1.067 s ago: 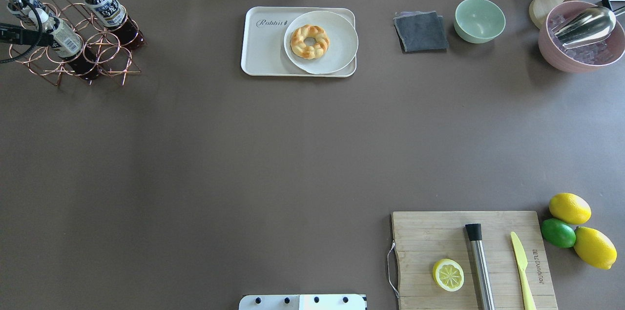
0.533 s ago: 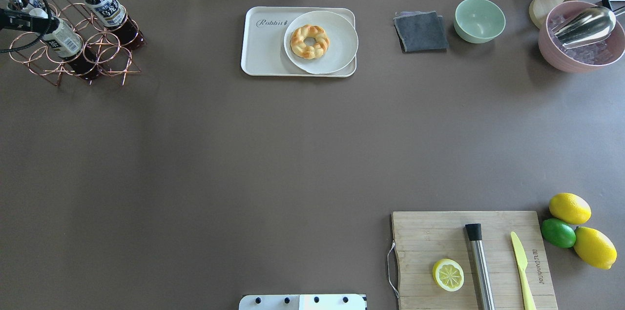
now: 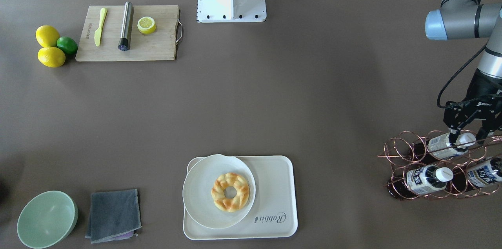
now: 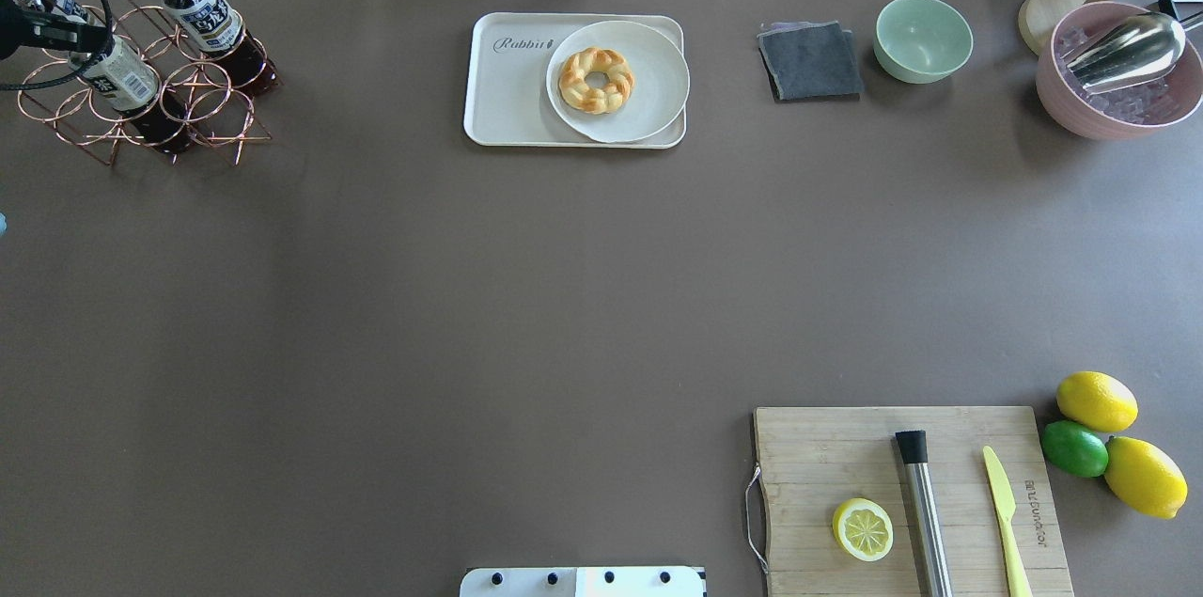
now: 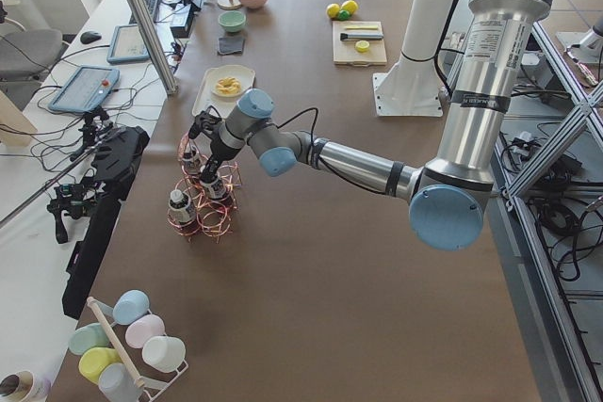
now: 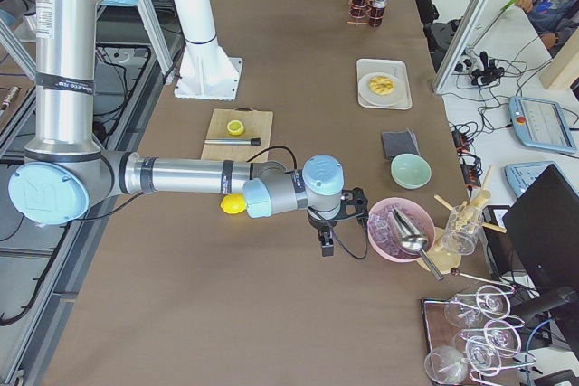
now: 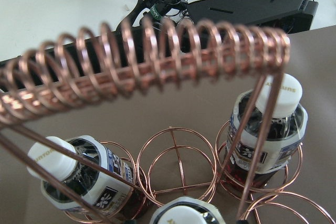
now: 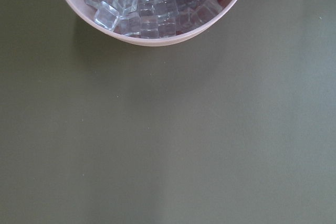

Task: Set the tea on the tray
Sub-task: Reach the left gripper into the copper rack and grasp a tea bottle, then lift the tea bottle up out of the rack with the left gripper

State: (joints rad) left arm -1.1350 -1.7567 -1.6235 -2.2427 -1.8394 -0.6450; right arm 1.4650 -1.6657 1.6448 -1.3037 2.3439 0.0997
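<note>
Overhead exterior view: the left gripper (image 4: pixel 42 31) is parked over the copper wire rack (image 4: pixel 193 99) at the table's far left corner, right on the cap end of the tea (image 4: pixel 120 75). From the front-facing camera its jaws look spread, one finger on either side of that white cap; can't say if they touch it. The tea lies tilted in the rack, with another bottle (image 4: pixel 202 9) just to its right. The tray (image 4: pixel 507 108) sits far middle, well apart from the rack, with a white plate (image 4: pixel 658 80) and donut (image 4: pixel 596 80) on its right half. The right gripper (image 6: pixel 327 243) hangs near the pink ice bowl (image 6: pixel 373 232), far right; its jaws are open.
</note>
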